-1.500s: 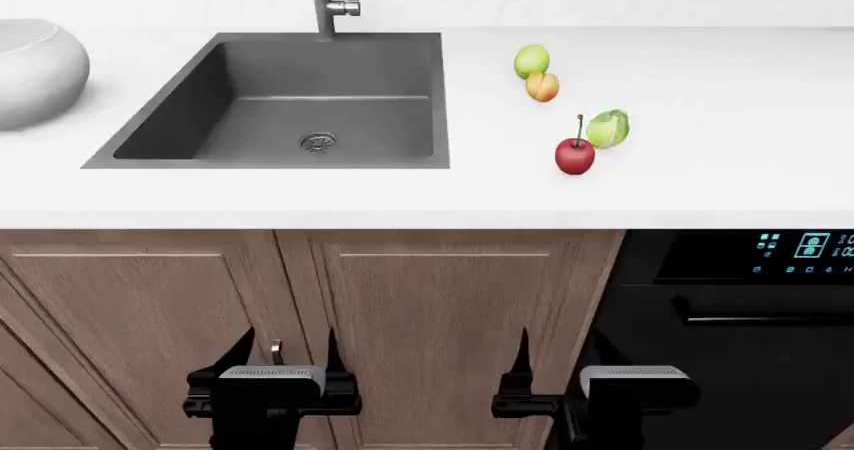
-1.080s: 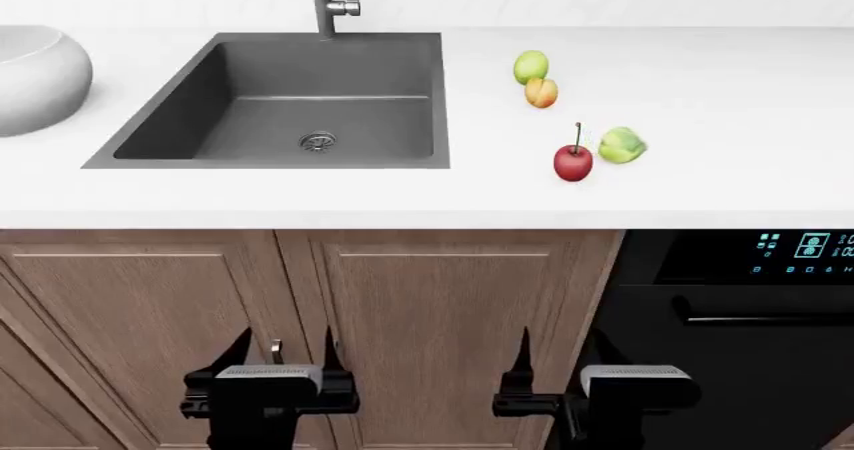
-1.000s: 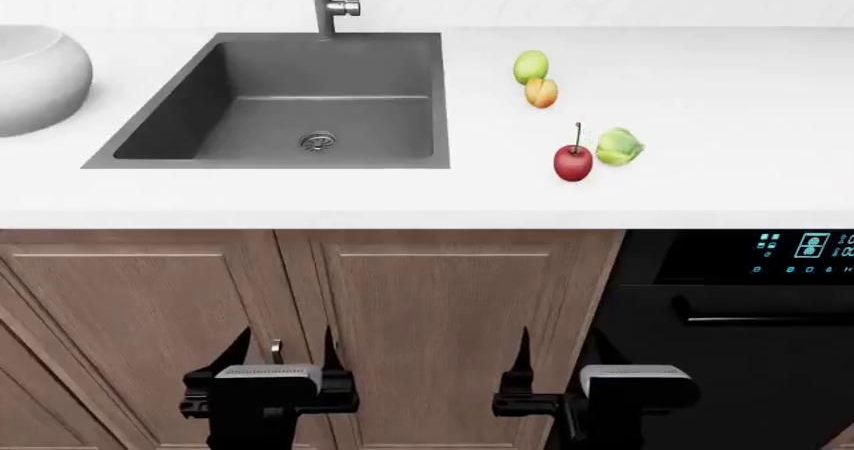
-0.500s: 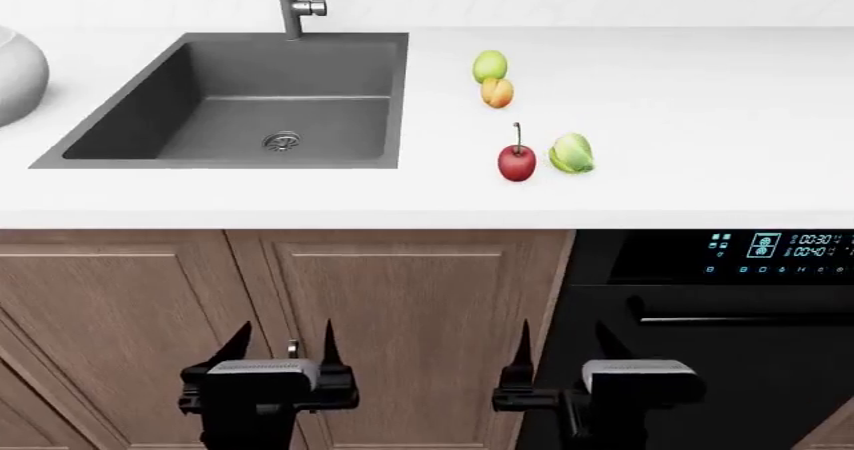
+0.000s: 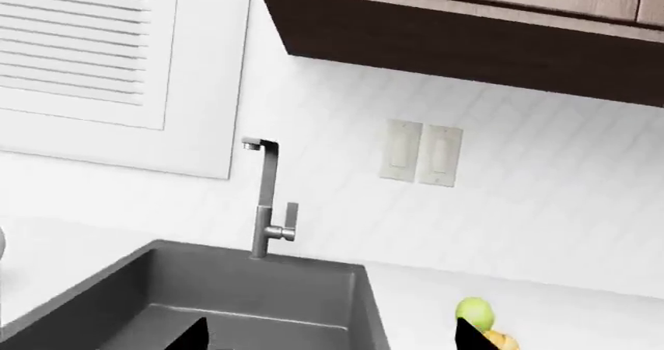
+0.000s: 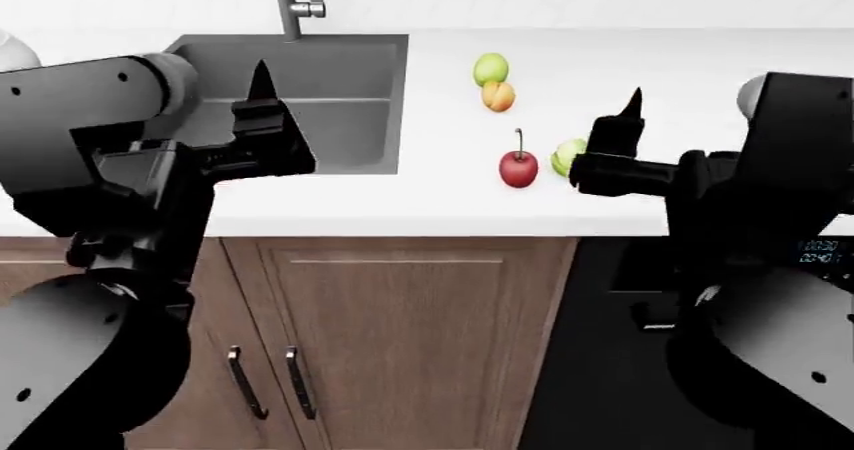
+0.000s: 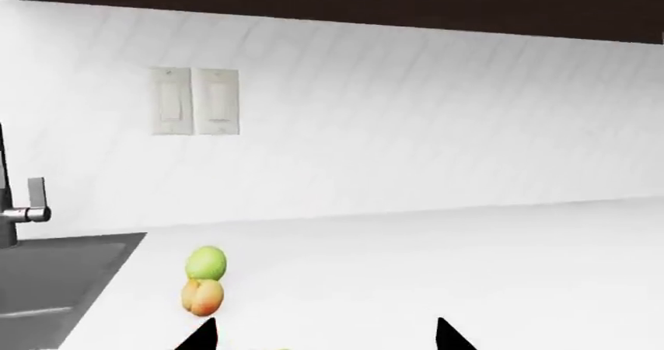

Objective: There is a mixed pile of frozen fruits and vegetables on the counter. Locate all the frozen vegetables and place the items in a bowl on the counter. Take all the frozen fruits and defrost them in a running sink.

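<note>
Your right gripper (image 6: 627,135) was open and empty, the apple (image 6: 518,168) at its 9 o'clock on the counter (image 6: 441,205). It seemed smooth and rolling; grasp its round body, not the stem.

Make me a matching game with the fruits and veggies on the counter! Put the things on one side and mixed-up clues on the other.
Things:
1. apple
2. smooth green ball
3. orange ball
4. faucet

Clues:
A. tall and grey, behind the sink
B. red with a thin stem
C. farthest back of the produce
D. touching the green ball, in front of it

Pairs: 1-B, 2-C, 3-D, 4-A
</note>
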### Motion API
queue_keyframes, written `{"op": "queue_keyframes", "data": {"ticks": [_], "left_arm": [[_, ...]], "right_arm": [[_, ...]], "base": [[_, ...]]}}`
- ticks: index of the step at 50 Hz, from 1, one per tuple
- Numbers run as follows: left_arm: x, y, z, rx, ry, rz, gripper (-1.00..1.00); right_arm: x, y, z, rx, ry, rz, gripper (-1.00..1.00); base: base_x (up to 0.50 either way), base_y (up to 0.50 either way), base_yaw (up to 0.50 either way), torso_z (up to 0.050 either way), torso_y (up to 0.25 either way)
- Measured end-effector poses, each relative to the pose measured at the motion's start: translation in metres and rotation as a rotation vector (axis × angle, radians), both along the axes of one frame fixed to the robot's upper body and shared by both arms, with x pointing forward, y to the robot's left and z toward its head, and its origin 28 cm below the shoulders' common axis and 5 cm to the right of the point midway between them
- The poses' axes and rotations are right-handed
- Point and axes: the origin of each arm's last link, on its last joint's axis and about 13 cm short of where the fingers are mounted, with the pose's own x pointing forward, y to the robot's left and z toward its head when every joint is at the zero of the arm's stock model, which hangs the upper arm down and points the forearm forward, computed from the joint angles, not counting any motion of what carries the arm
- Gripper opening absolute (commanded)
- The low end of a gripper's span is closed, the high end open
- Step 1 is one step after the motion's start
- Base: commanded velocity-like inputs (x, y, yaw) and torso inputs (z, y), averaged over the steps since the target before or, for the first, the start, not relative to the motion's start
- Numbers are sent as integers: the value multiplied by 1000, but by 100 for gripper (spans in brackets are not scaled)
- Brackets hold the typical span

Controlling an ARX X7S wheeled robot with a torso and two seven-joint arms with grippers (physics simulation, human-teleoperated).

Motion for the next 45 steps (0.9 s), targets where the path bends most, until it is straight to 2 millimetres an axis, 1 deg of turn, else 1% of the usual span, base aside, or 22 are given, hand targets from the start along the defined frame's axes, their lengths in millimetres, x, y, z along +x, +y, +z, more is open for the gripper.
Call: {"op": "queue_keyframes", "data": {"ticks": [4,7,12,17,25,32,38,45], "left_arm": [[4,0,26,46,-18,27,100],[6,1,42,80,-22,49,100],[8,6,64,135,-22,84,100],[8,11,80,194,-16,111,100],[5,17,92,311,18,136,100],[3,21,96,416,52,157,100],[1,24,97,469,75,168,100],[0,27,96,502,96,174,100]], "right_arm": [[-7,-1,35,-98,-37,19,100],[-13,-3,54,-167,-53,20,100],[-21,-8,76,-266,-48,5,100],[-27,-13,90,-338,-28,-21,100],[-32,-20,97,-411,14,-53,100],[-33,-24,97,-440,39,-62,100],[-33,-25,95,-449,56,-55,100],[-33,-25,91,-448,80,-43,100]], "base": [[500,0,0,0,0],[500,0,0,0,0],[500,0,0,0,0],[500,0,0,0,0],[500,0,0,0,0],[500,0,0,0,0],[500,0,0,0,3],[62,0,0,0,0]]}}
